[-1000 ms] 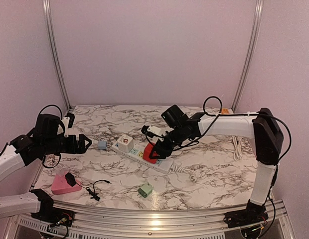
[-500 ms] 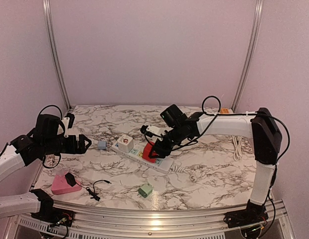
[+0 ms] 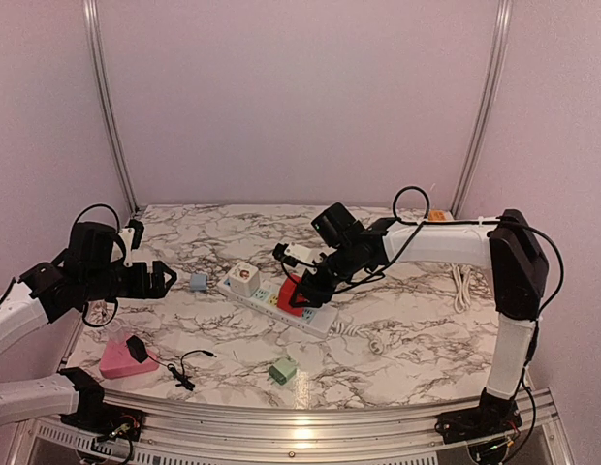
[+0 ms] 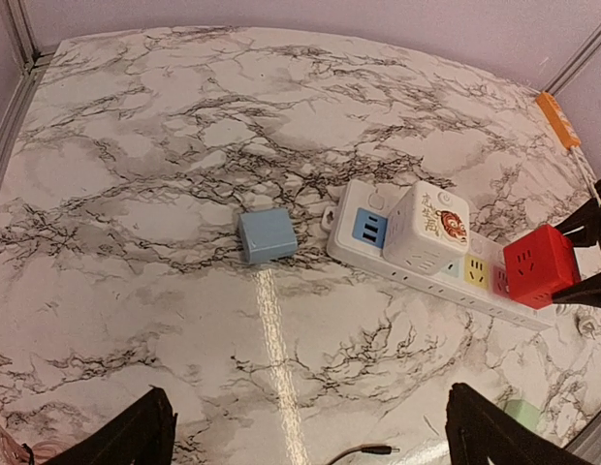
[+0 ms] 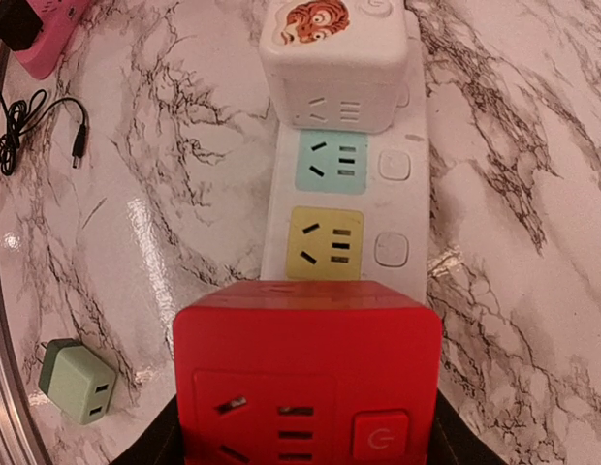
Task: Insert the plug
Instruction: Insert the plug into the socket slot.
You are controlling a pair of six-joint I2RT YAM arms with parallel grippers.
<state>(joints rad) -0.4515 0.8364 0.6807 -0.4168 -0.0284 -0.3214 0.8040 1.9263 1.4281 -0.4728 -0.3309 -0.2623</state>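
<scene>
Inspection from the top external view: the right gripper (image 3: 302, 287) was clamped on a red cube socket adapter (image 3: 290, 300), one finger on each side. The adapter sat over the white power strip (image 3: 317, 323), toward its 4 o'clock end. In the right wrist view it covered the strip's near end, just beside the yellow socket (image 5: 326, 242); a pale blue socket (image 5: 333, 161) lay next beyond that. Whether the adapter's pins had entered the strip could not be told.

A white cube adapter with a cartoon picture (image 3: 243, 278) stood on the strip's 10 o'clock end. The strip lay slantwise across the middle of the marble table (image 3: 407, 339).

The left gripper (image 3: 168, 276) hung above the table's 9 o'clock side, well apart from the strip. Its fingers (image 4: 136, 441) stood wide apart, with nothing between them.

A small blue block (image 3: 198, 282) lay near the strip, at 9 o'clock from it, not touching. A green plug adapter (image 3: 282, 369) lay at 6 o'clock from the strip. A pink block (image 3: 112, 361) with a black plug (image 3: 137, 348) on top sat at the table's 8 o'clock corner. A loose black cable (image 3: 189, 368) lay at 3 o'clock from it.
</scene>
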